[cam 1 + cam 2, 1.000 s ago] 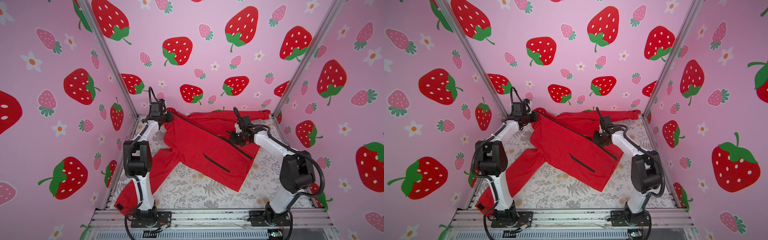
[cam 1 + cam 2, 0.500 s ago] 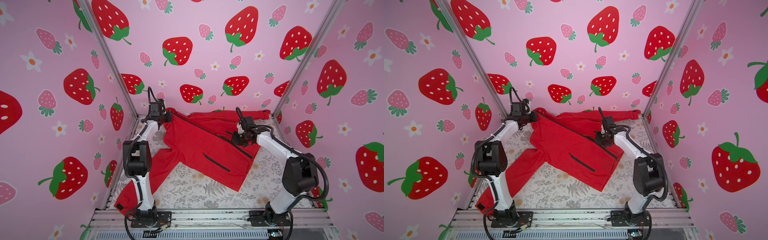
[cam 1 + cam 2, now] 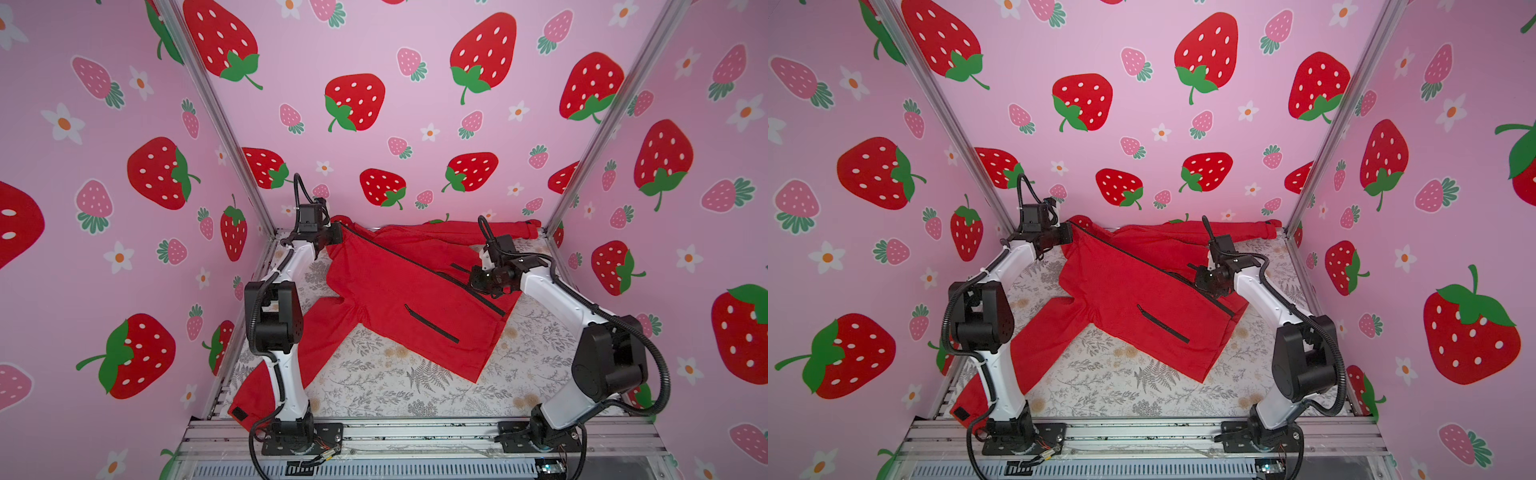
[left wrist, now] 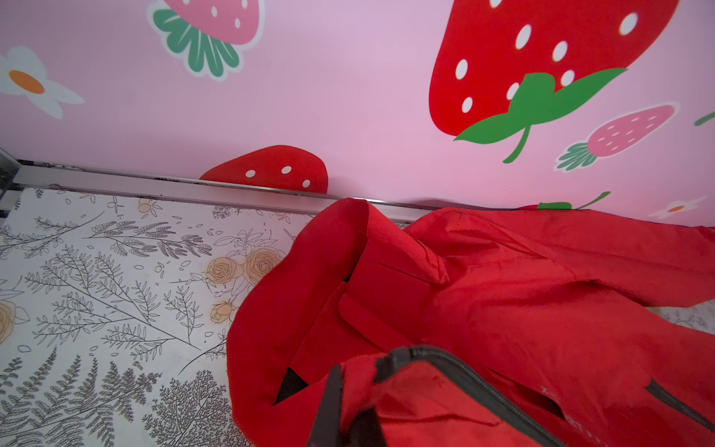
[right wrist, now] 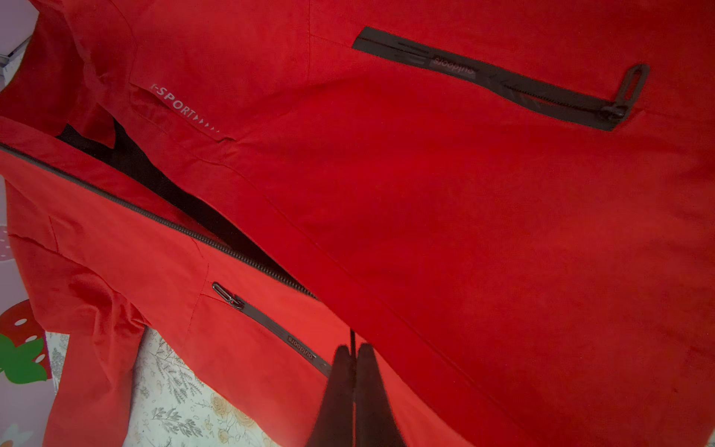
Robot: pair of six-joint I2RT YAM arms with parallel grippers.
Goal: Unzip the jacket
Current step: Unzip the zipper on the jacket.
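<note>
In both top views we see the large bright red long-sleeved fabric jacket [image 3: 399,291] [image 3: 1125,286] lying slantwise on the white floral-print table cover [image 3: 374,386] [image 3: 1113,386], stretched between the 2 grippers. The left gripper [image 3: 335,235] [image 3: 1068,235] is clamped on the jacket's collar end. The right gripper [image 3: 476,281] [image 3: 1200,279] sits low on the black front zipper [image 3: 399,254] [image 3: 1129,253], well apart from the left one.

In the left wrist view, the left gripper [image 4: 350,410] pinches red fabric edged with black zipper teeth. Just beyond it the collar sags onto the cover.

In the right wrist view, the right gripper [image 5: 353,350] is pressed together on a thin black zipper pull [image 5: 353,337]. Ahead of its tips the front zipper [image 5: 193,236] stands parted, with dark lining [image 5: 174,193] showing. 2 slanted black pocket zippers [image 5: 503,83] flank it, 1 on each side.
</note>
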